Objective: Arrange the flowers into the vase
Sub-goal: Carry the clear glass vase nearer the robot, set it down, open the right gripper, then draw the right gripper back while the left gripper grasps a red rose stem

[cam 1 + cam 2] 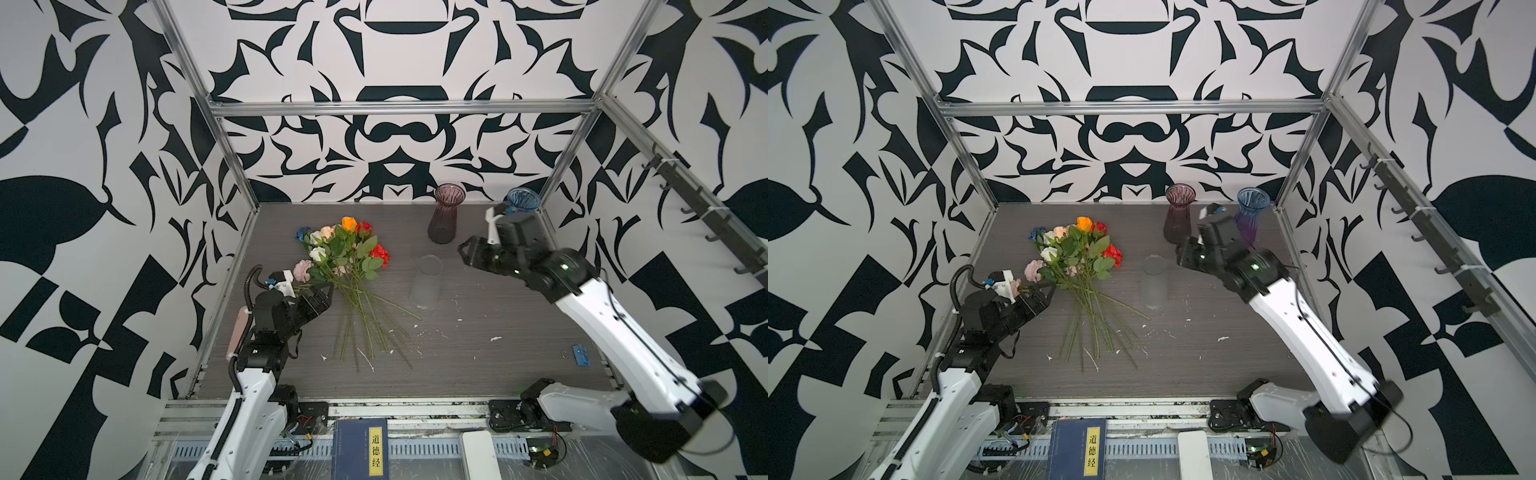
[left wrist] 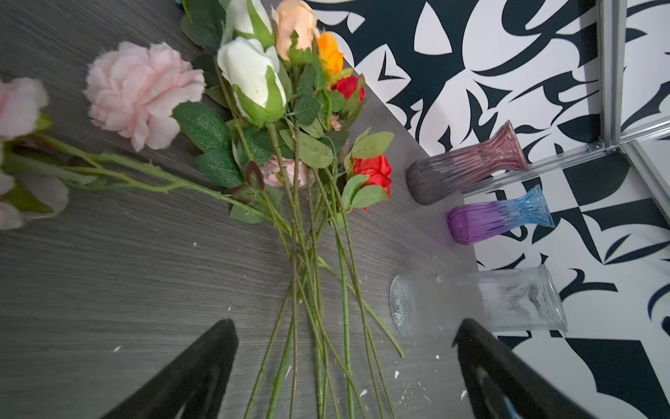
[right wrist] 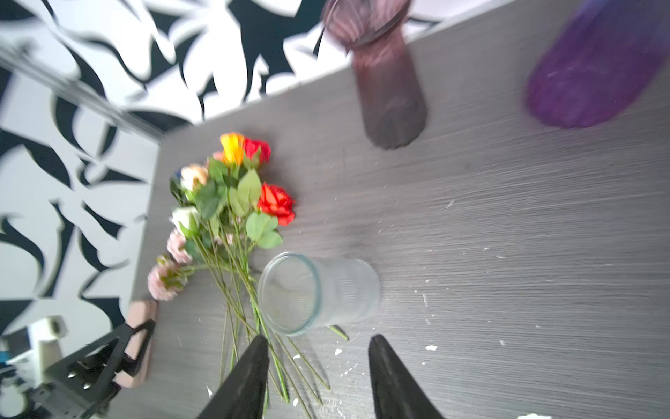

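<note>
Flowers (image 1: 345, 253) lie in one loose bunch on the dark wood-grain tabletop (image 1: 478, 365), left of its middle. Their heads point toward the back edge and their bare green stems fan out toward the front edge. Orange, red, white, peach and blue roses crowd the top of the bunch. A frilly pink bloom (image 1: 302, 270) sits at the bunch's left side, nearest the left edge.

The clear glass vase (image 1: 426, 284) stands upright just right of the bunch, near the tabletop's middle, with nothing in it. A maroon vase (image 1: 444, 216) stands upright by the back edge. A blue-and-purple vase (image 1: 1250, 216) stands in the back right corner.

The left end effector (image 1: 326, 297) hovers at the bunch's left side, by the upper stems. Its jaws are spread wide and hold nothing. The right end effector (image 3: 319, 342) hangs in the air right of the clear vase and in front of the coloured vases. Its jaws are apart with nothing between them.
</note>
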